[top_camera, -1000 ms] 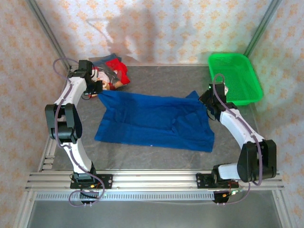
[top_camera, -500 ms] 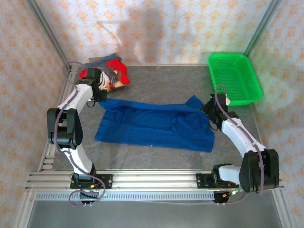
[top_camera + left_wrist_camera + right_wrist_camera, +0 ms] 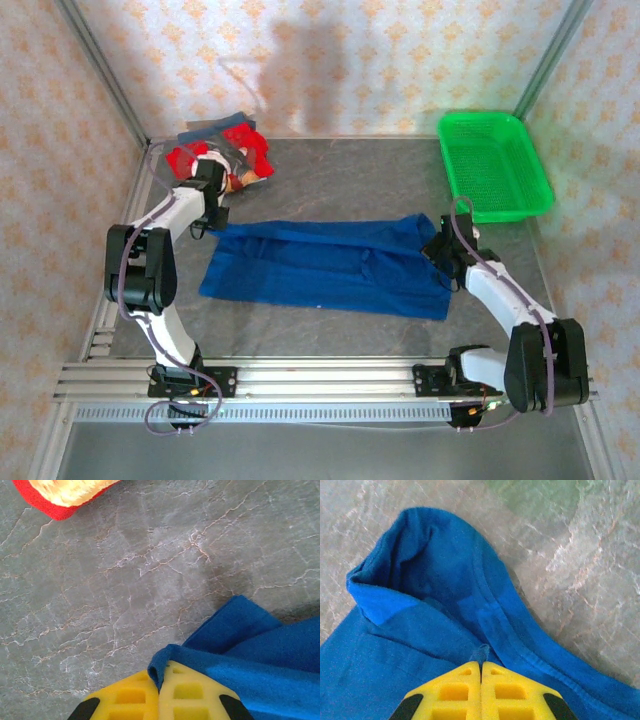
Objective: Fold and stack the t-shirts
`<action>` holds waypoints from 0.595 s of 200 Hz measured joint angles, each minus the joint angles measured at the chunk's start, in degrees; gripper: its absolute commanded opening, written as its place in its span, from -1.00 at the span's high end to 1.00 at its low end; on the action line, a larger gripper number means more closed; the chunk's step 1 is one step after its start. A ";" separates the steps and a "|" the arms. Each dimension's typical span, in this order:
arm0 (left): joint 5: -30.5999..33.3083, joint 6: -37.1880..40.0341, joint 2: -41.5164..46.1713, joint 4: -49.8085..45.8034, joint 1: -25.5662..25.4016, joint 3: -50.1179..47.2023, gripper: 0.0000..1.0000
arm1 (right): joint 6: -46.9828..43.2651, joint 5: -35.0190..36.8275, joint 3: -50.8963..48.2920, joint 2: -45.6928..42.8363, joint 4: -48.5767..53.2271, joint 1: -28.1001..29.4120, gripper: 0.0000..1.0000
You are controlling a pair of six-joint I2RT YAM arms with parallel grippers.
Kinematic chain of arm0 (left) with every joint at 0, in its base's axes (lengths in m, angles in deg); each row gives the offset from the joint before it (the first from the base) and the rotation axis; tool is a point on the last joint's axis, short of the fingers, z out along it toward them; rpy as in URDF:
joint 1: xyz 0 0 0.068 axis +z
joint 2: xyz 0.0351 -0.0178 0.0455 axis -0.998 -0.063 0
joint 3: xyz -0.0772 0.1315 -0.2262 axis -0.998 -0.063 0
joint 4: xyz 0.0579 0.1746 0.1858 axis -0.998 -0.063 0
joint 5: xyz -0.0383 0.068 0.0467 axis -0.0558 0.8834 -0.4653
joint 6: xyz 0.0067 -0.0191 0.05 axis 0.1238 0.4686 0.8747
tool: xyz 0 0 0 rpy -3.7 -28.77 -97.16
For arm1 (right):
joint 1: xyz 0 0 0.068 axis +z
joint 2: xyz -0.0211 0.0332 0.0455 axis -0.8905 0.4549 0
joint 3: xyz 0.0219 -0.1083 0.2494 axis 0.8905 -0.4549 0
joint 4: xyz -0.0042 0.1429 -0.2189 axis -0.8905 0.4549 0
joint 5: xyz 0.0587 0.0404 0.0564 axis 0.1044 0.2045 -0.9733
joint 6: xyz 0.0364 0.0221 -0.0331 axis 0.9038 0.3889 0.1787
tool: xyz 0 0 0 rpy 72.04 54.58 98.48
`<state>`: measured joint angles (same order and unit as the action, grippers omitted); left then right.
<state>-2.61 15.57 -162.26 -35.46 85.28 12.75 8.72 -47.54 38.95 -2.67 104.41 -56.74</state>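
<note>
Fingers (image 3: 131, 696) of the left gripper (image 3: 160, 682) are clamped on the far-left corner of the royal-blue t-shirt (image 3: 325, 265). The right gripper (image 3: 481, 675) is pinched shut on its far-right edge. The shirt lies spread across the middle of the grey table (image 3: 330, 170). The green basket (image 3: 495, 165) stands far right, apart from the shirt. The red t-shirt (image 3: 245, 155) lies bunched at far left on darker cloth (image 3: 215, 130).

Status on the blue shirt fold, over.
Left pincer shut on blue shirt, far-left corner. Right pincer shut on far-right corner. Red shirt lies beyond, apart.
</note>
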 measured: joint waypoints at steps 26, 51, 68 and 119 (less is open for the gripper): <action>0.74 -0.28 -1.51 -0.02 -0.42 -0.37 0.85 | 0.81 -1.68 -1.66 -0.44 0.00 0.00 1.00; 0.72 -2.12 -1.90 -0.02 -0.68 -1.16 0.66 | 1.46 -2.73 -2.86 -0.57 -0.02 0.00 1.00; 0.81 -3.80 -1.84 0.09 -0.68 -1.99 0.46 | 1.84 -3.41 -3.74 -0.59 -0.04 0.00 1.00; 2.60 -13.40 1.55 -0.04 -0.68 -2.54 -0.20 | 3.10 -5.33 -6.99 -1.77 -0.09 0.00 1.00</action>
<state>-0.01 2.17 -160.71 -35.50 84.61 10.21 11.82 -52.87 31.95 -4.44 104.32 -56.74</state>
